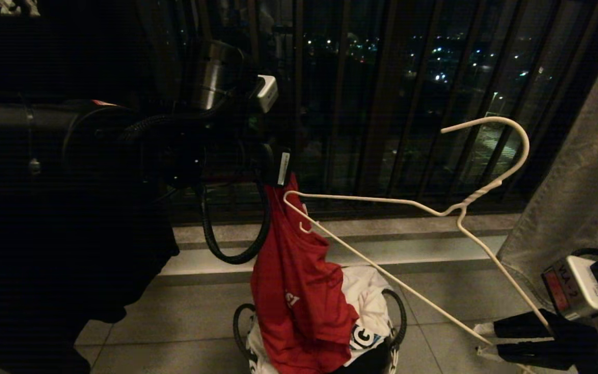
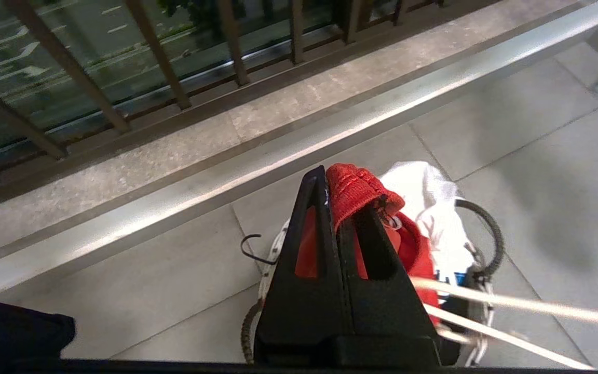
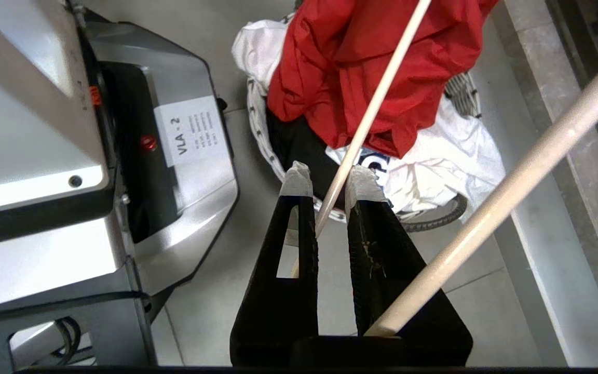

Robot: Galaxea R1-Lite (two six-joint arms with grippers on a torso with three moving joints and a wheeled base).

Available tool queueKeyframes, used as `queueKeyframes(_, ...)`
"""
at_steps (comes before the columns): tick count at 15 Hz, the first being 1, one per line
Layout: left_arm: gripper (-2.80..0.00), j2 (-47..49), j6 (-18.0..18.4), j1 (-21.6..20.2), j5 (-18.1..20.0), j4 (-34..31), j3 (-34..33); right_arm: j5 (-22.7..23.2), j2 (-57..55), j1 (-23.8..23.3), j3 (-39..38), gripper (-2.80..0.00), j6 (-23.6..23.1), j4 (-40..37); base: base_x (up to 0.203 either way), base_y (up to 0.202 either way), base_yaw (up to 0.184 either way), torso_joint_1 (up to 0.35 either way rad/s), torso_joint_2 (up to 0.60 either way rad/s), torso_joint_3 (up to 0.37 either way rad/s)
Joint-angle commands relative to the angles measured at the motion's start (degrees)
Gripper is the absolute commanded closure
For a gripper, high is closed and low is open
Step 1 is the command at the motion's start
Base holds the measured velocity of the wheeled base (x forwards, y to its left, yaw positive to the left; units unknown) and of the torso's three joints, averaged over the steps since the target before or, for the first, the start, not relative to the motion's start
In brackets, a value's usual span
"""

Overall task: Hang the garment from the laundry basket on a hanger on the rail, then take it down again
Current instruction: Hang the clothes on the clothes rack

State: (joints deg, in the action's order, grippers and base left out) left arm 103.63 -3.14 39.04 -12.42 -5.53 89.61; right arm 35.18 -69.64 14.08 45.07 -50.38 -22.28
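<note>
My left gripper (image 1: 281, 179) (image 2: 340, 192) is shut on the collar of the red garment (image 1: 299, 291) (image 2: 353, 189). The garment hangs from it, with its lower end in the laundry basket (image 1: 242, 332) (image 3: 257, 119) on the floor. My right gripper (image 1: 483, 340) (image 3: 330, 182), low at the right, is shut on one lower corner of the white wire hanger (image 1: 478, 195) (image 3: 380, 98). The hanger slants up with its hook high on the right, and its far corner touches the garment just under the left gripper. The rail is out of view.
A white cloth (image 1: 366, 296) and a dark cloth fill the basket. Dark window bars (image 1: 382, 104) and a raised stone kerb (image 1: 408, 244) run behind it. Grey fabric (image 1: 579, 182) hangs at the right, a black garment (image 1: 44, 234) at the left. My own base (image 3: 96, 156) stands beside the basket.
</note>
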Motion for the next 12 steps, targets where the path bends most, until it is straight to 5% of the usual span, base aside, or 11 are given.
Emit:
queueKeyframes(1,0.00,-0.79,-0.03,0.86,-0.06,-0.10,-0.18,0.16,-1.33,-0.27,0.29,0.00,-0.24,0.03,0.000,0.000,0.000,0.000,0.00,0.000)
queueKeyframes(8,0.00,-2.74,3.05,4.47,0.25,-3.84,0.35,0.22,-2.78,-1.69,-0.22,0.00,-0.29,2.59,0.000,0.000,0.000,0.000,0.00,0.000)
queueKeyframes(12,0.00,-5.51,3.97,4.47,10.58,-5.90,2.98,0.24,-2.95,-2.37,0.02,0.00,-0.33,2.68,0.000,0.000,0.000,0.000,0.00,0.000)
